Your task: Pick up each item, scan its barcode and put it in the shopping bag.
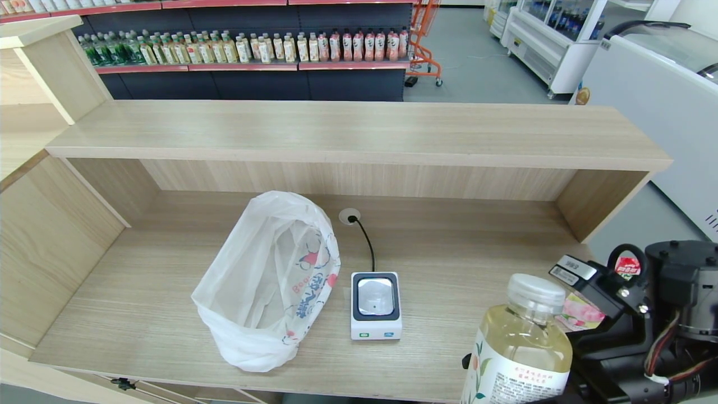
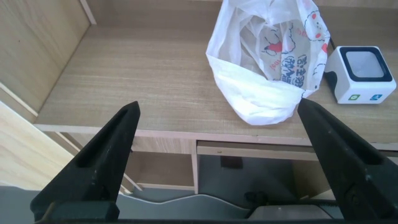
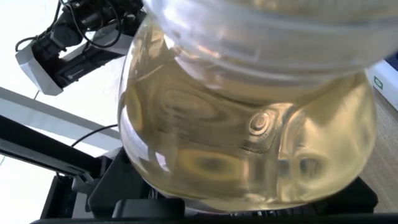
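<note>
The bottle [image 1: 521, 336], clear plastic with a pale yellow drink and a white cap, is up off the surface [image 1: 477, 264] at the near right, upright and well to the right of the scanner [image 1: 376, 303]. The right pincer [image 1: 589, 297] has it from the side. Its fingers are mostly hidden behind the bottle, but it appears closed on the body, and the right wrist view looks closely at the bottle's shoulder and neck.

The step in hand looks like the scan. The scanner's window faces upward, so the printed panel low on the label should be carried over it and turned down toward the glass, tilting the bottle if needed. I cannot tell from here where the barcode sits. A slow roll about the bottle's long axis over the window would be the safe way to find it. Keep the grip firm, since the smooth wall could slip when tilted.

The shopping bag [image 1: 269, 280] stands just left of the scanner, mouth open and leaning, its rim soft. Lower the bottle in base first, clear of the rim. The left pincer [image 2: 219, 106] hangs wide open and empty off the near edge, in front of the bag.
</note>
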`<state>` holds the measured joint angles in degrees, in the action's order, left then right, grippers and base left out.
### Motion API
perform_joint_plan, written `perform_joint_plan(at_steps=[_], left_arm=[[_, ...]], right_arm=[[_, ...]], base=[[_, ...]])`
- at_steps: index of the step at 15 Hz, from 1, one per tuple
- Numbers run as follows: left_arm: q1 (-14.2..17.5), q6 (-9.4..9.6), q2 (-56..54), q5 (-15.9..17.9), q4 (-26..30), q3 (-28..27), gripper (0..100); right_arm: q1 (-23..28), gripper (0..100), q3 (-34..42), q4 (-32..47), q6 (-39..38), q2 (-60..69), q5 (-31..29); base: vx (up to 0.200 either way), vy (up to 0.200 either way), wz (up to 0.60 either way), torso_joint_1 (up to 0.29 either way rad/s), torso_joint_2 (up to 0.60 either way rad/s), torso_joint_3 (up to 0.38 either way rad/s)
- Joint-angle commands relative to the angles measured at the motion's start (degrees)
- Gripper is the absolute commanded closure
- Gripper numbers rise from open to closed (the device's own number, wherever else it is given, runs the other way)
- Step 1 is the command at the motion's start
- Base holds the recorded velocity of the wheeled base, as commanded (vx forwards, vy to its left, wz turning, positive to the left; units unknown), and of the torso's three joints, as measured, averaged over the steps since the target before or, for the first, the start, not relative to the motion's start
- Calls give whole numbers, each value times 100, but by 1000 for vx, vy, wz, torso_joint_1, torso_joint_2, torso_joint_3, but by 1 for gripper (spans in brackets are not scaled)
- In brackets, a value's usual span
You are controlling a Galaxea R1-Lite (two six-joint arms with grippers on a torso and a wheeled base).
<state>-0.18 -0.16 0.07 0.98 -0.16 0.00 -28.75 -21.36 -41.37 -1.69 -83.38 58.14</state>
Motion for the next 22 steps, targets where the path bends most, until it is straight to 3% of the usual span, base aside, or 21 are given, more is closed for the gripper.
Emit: perform_joint_plan(at_steps=[1, 7, 9, 14, 19, 22], left_arm=[[1, -2, 1, -1, -2, 0, 0], [1, -2, 1, -1, -2, 0, 0], [1, -2, 1, -1, -2, 0, 0], [1, -2, 1, -1, -2, 0, 0], [1, -2, 1, -1, -2, 0, 0], [1, 7, 1, -1, -2, 0, 0]], right_arm=[[88, 100, -26, -11, 328, -20, -329], [651, 100, -501, -257, 2516, -73, -3063], [686, 100, -659, -459, 3149, -108, -3142], [510, 100, -2109, -749, 5557, -899, -3335], [80, 100, -2136, -723, 7051, -1180, -3353], [-193, 100, -2004, -749, 7315, -1338, -3370]], base=[[0, 0, 0, 0, 0, 0], [0, 0, 0, 0, 0, 0], [0, 0, 0, 0, 0, 0], [0, 0, 0, 0, 0, 0], [0, 0, 0, 0, 0, 0], [0, 0, 0, 0, 0, 0]])
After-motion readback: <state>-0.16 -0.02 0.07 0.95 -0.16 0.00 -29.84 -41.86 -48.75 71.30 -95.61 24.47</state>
